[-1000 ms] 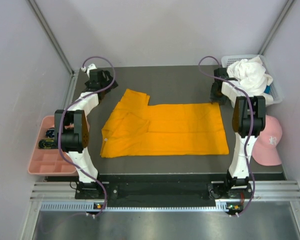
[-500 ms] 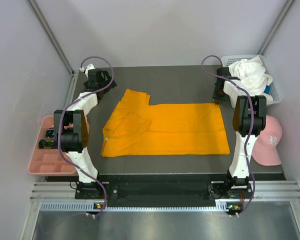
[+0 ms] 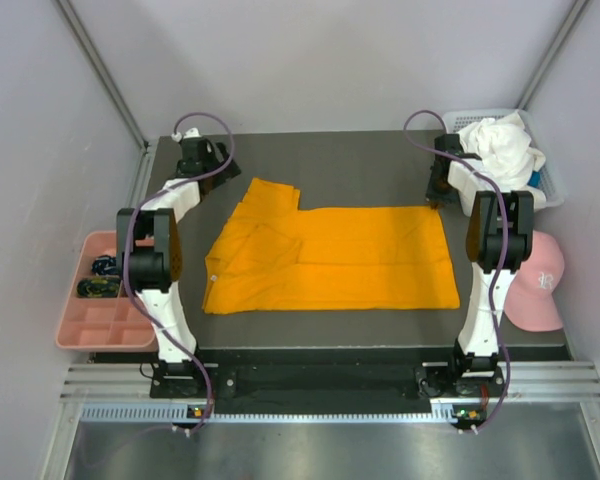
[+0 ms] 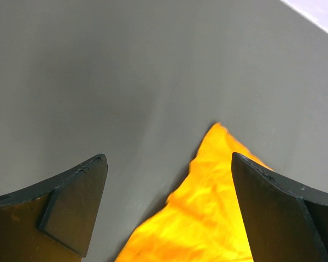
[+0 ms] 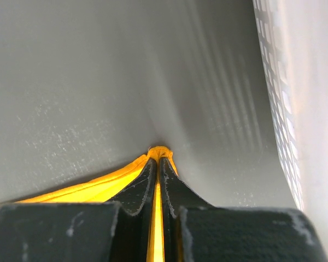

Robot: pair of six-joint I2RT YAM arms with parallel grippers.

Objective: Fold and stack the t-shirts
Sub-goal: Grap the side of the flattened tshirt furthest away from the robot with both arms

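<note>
At far-R corner, R hand [image 5: 158,160] pinches orange shirt [image 3: 350,255].

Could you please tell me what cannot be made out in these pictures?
Tray contents: too small, top view.
White shirt: crumpled in basket; folds unreadable.
Cap: partly behind right arm, top view.
Orange shirt: cut off by the bottom edge, left wrist view.
</note>
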